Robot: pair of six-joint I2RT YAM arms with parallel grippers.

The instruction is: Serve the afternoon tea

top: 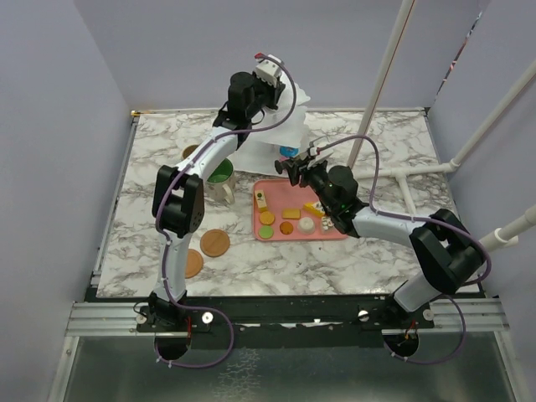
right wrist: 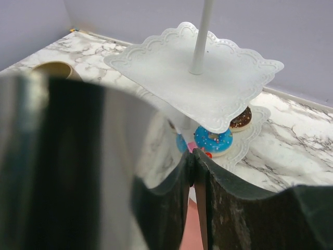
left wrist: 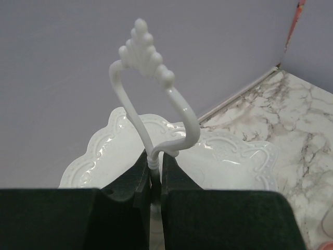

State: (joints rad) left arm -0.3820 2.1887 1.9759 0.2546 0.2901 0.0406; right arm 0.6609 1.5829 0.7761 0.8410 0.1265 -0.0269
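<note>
The white three-tier stand stands at the back centre. My left gripper is shut on the thin stem just under its looped top handle, above the top tier. On the bottom tier lie a blue donut and a chocolate donut. My right gripper holds black tongs whose tips are closed together right at the bottom tier's edge, beside a small pink piece. Several pastries lie on the pink tray. The green-inside mug and the beige mug stand to the left.
Two round wooden coasters lie near the front left of the marble table. White pipes rise at the back right and run along the right side. Lilac walls close in the table on three sides.
</note>
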